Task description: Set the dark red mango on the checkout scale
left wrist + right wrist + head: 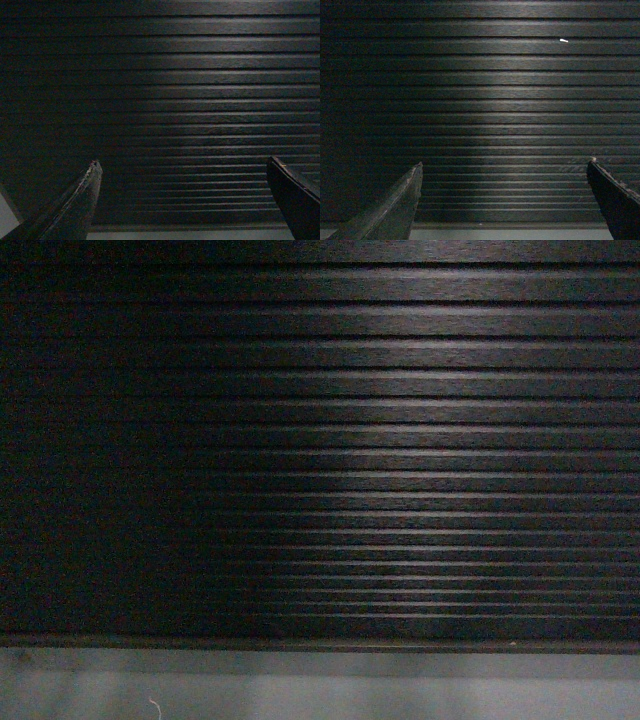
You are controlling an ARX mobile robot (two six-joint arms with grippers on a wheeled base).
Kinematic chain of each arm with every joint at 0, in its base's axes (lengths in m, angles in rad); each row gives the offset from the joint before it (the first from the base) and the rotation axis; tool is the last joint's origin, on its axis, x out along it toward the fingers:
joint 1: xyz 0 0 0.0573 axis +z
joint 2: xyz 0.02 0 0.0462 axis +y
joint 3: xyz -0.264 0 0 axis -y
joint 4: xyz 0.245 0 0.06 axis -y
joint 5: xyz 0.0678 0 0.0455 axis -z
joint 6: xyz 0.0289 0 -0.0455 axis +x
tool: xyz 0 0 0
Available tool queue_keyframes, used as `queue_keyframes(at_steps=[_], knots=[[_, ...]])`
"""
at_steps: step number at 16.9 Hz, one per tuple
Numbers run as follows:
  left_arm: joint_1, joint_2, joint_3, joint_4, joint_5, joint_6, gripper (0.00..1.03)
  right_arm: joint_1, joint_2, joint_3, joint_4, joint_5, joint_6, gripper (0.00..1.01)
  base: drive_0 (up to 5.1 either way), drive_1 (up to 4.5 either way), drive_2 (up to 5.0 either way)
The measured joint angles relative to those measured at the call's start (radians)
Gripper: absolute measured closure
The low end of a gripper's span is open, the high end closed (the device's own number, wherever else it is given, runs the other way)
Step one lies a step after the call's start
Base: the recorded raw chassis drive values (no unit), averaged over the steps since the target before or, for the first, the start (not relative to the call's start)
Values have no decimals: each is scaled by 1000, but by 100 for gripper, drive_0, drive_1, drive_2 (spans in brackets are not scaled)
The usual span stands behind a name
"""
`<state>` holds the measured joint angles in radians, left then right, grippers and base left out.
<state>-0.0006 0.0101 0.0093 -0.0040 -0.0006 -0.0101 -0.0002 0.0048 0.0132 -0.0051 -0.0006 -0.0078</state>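
The black ribbed front of the checkout (400, 470) fills the head view, close up; its top is out of view. The dark red mango and the scale are out of view. My left gripper (182, 162) is open, its two dark fingers spread wide with nothing between them, facing the checkout front (165, 100). My right gripper (504, 162) is open as well, empty, facing the same ribbed panel (490, 100). Neither gripper shows in the head view.
A grey base strip (330, 690) runs under the ribbed panel, seen also as the grey base (190, 235) in the left wrist view and the grey base (510, 234) in the right wrist view. A small white speck (563, 40) sits on the panel.
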Motion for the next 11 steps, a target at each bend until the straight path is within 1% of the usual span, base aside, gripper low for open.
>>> queue_keyframes(at_steps=[11], knots=[[0, 0, 0, 0, 0, 0, 5, 0, 0, 0, 0, 0, 0, 3, 0, 0, 0]])
